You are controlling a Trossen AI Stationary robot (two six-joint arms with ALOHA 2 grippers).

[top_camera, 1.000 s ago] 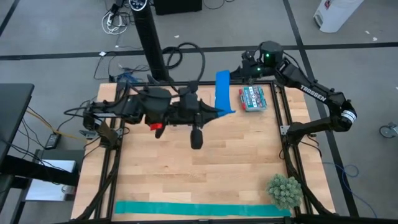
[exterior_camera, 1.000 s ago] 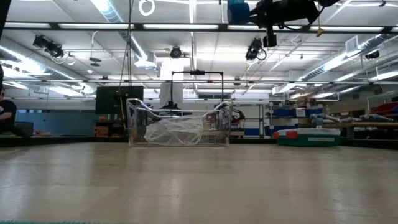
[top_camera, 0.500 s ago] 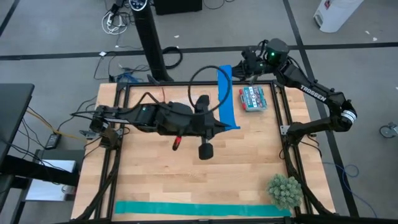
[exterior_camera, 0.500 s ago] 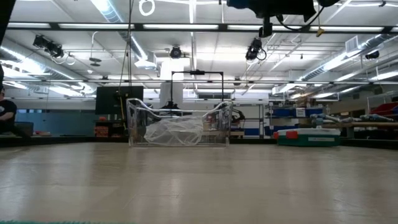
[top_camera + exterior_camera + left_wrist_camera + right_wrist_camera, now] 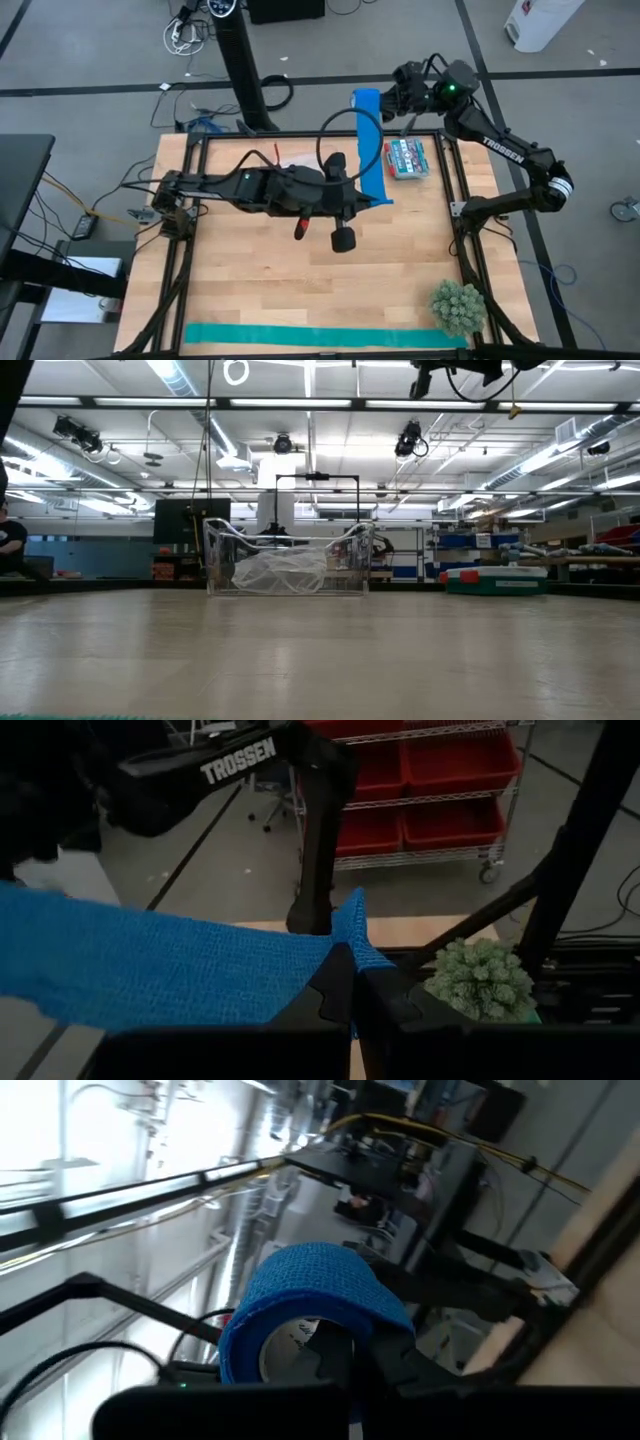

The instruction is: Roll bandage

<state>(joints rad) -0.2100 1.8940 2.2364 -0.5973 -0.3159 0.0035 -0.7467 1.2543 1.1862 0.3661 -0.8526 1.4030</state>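
The bandage (image 5: 371, 150) is a royal-blue strip held in the air over the table's far right part, straight between my two grippers. Its far end is wound into a small roll (image 5: 305, 1305) at my right gripper (image 5: 388, 100), which is shut on it beyond the table's far edge. My left gripper (image 5: 373, 200) is shut on the strip's near end; the left wrist view shows the fabric (image 5: 150, 965) running away from its fingers (image 5: 340, 990). In the low view only arm parts (image 5: 455, 368) show at the top. My left gripper pinches the strip's near end (image 5: 352, 932) between its two fingers, at a corner of the fabric. The fingers come nearly level from the table's left. The strip is lifted clear of the table and leads off toward the far side. My right gripper has the blue roll (image 5: 330, 1295) at its fingertips (image 5: 385, 1355), with the fabric wrapped over them. The roll's hollow end (image 5: 290, 1342) faces the camera; whether a finger is inside it I cannot tell. The roll is lifted clear, and the strip leads off from it.
A flat box of red and green things (image 5: 405, 158) lies at the table's far right. A green spiky ball (image 5: 458, 305) sits at the near right corner. A teal strip (image 5: 320, 336) lies along the near edge. A clear bin (image 5: 290, 565) stands at the far side.
My left gripper has gone down and toward the table's right and near side with the strip's end. My right gripper has tipped upward and turned about its own line, carrying the roll farther from the table. The strip between them shows longer than before.
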